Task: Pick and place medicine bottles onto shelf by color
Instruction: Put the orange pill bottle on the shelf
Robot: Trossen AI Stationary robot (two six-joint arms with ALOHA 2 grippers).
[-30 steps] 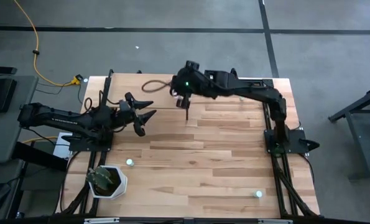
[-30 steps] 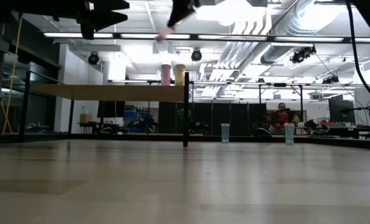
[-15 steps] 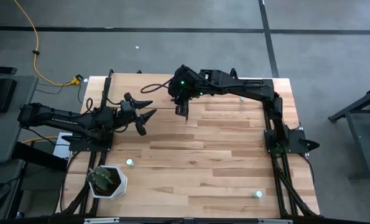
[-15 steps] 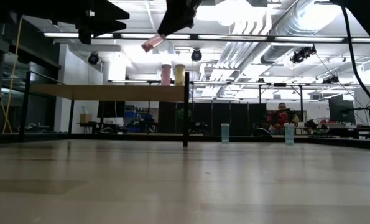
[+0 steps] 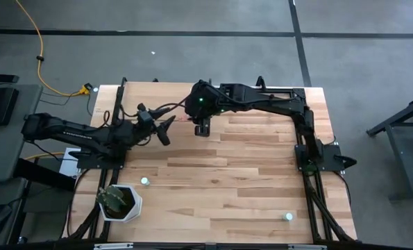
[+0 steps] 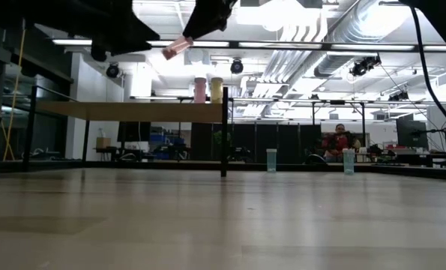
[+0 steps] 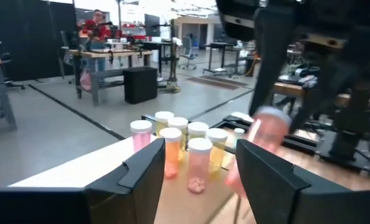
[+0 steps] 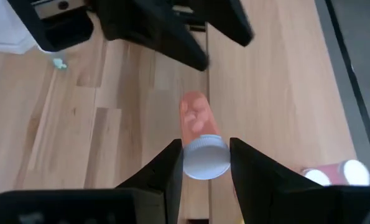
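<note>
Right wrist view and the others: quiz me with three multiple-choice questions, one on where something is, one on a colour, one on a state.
1. Where is the pink bottle? A on the shelf; B in the right gripper, off the table; C beside the plant pot.
2. Its cap is: A white; B green; C black.
3. The left gripper is: A shut on a bottle; B open, empty; C out of sight.
B, the fingers clamp it in the air; A, the cap shows white; B, its fingers stand apart, gripping nothing.

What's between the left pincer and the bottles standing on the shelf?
In the left wrist view, the left pincer is open; between it and the shelf bottles hangs the pink bottle in the right pincer.
</note>
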